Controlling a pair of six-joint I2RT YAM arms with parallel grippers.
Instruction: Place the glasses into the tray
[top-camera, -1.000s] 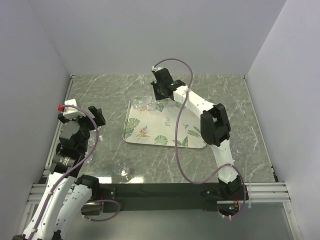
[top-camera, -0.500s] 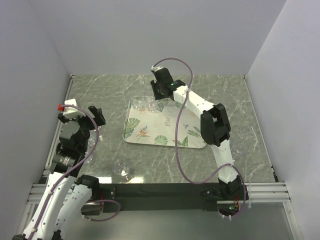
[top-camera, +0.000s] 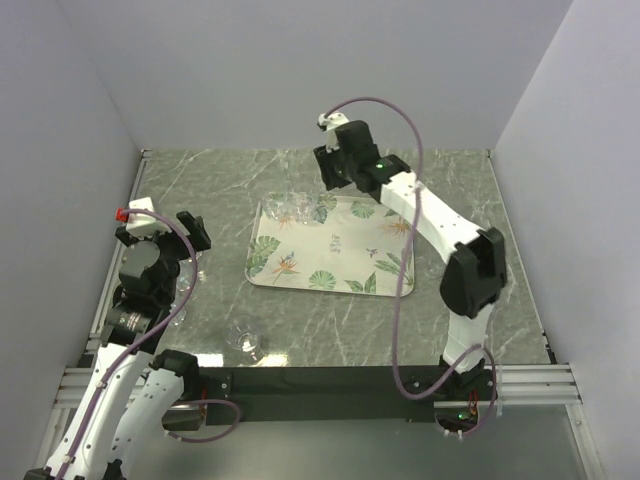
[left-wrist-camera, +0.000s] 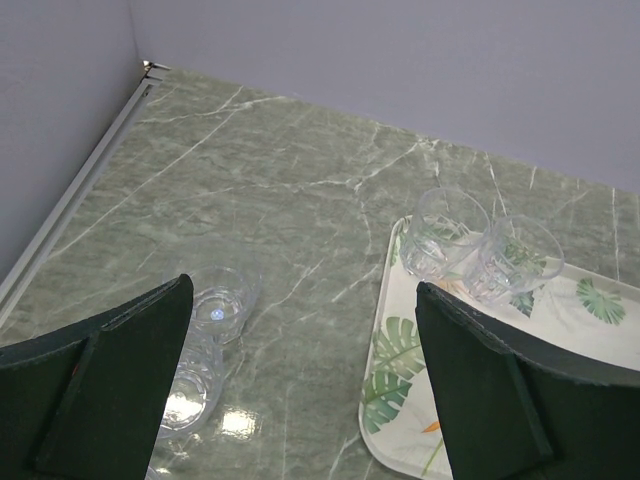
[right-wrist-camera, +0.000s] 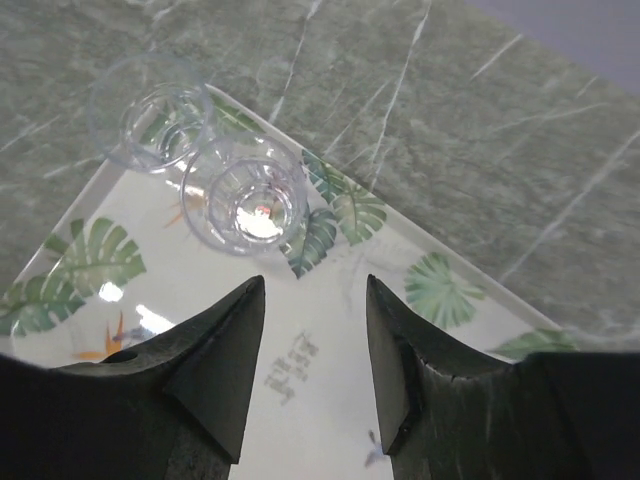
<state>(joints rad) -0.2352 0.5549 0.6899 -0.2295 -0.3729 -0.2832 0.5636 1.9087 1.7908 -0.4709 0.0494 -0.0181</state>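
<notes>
The leaf-printed tray lies mid-table. Two clear glasses stand upright in its far left corner; they also show in the right wrist view and the left wrist view. My right gripper is open and empty, above the tray just right of those glasses. My left gripper is open and empty over the table left of the tray. Two more glasses sit on the table by its left finger.
Another clear glass stands on the marble table near the front edge, left of centre. Grey walls enclose the table on the left, back and right. A metal rail runs along the left edge.
My right gripper has risen and drawn back to the right, away from the two glasses in the tray, and its elbow has swung right. The left arm has not moved.
</notes>
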